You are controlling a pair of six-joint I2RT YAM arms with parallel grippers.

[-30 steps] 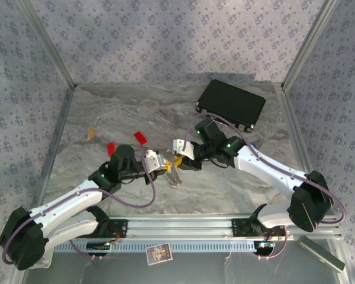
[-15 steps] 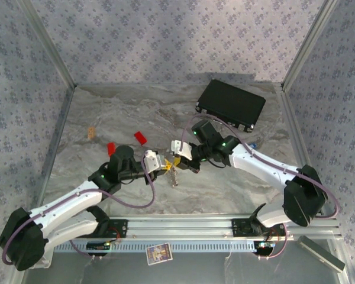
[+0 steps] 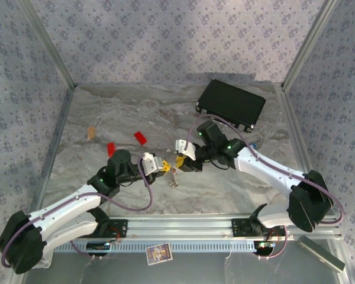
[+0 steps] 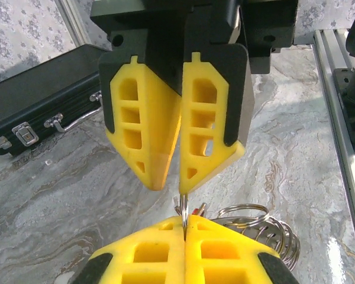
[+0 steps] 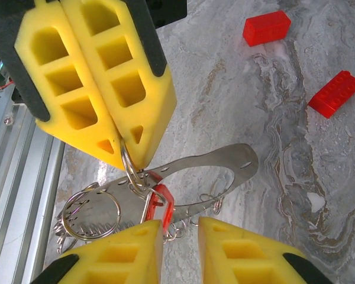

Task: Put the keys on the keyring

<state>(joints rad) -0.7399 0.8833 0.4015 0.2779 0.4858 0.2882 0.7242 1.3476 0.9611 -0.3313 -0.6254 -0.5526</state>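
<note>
The keyring [image 5: 225, 161] is a big flat metal loop with holes along it and small split rings hanging from it; it hangs low over the marble between both grippers [image 3: 174, 176]. My left gripper [image 4: 184, 220] is shut on one thin split ring [image 4: 183, 207] of it, seen edge-on. A key with a red plastic head [image 5: 161, 201] hangs on that cluster, right against the tip of my right gripper's left finger. My right gripper [image 5: 180, 225] is open, a narrow gap between its fingers, facing the left gripper [image 5: 125, 155] tip to tip.
A black case [image 3: 232, 103] lies at the back right. Two red bricks [image 3: 141, 138] [image 3: 111, 148] lie left of centre, and a small tan piece [image 3: 91, 132] farther left. A tiny blue thing [image 3: 252, 144] lies beside the right arm. A metal rail [image 3: 183, 225] runs along the near edge.
The right gripper's jaws opened a little wider, and it drew back slightly to the right. The left gripper has kept its hold on the ring and shifted a little left.
</note>
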